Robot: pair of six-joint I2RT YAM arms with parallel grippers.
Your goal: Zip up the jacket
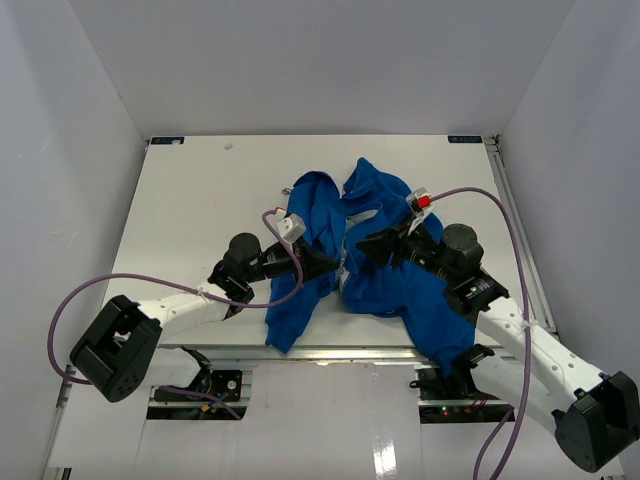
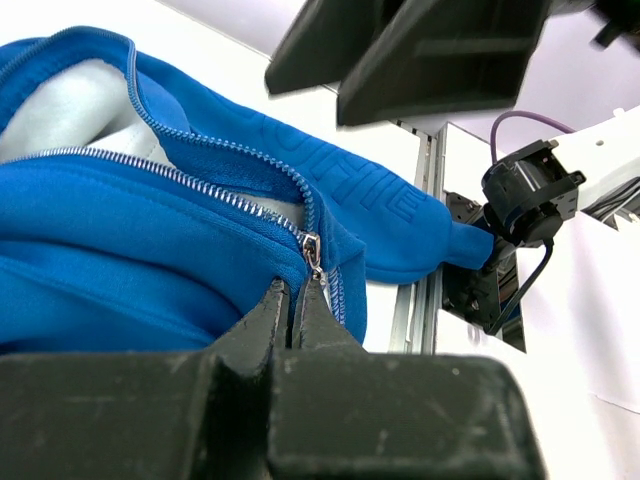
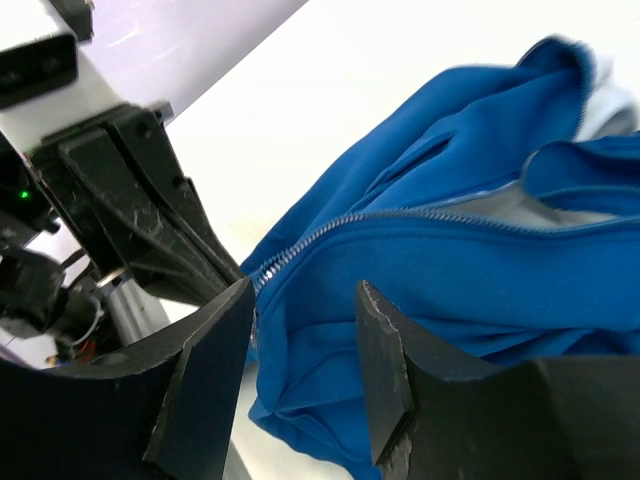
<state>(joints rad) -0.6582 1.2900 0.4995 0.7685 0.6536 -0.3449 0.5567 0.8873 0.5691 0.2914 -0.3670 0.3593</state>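
A white table (image 1: 200, 200) sits between plain white walls. The blue jacket (image 1: 390, 285) lies bunched in the middle, with one end hanging over the near edge. The left gripper (image 2: 296, 300) is squeezed tight on the little zipper pull (image 2: 313, 252), ready to slide it up, I think. The right gripper (image 3: 303, 300) is spread wide by the jacket's bottom and holds nothing. Maybe it is there to keep the cloth steady.

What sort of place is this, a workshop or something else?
Most likely a robotics lab test bench: a flat white table closed in by plain pale walls, two white-and-black robot arms bolted at its near edge, and one royal-blue fabric jacket as practice material.
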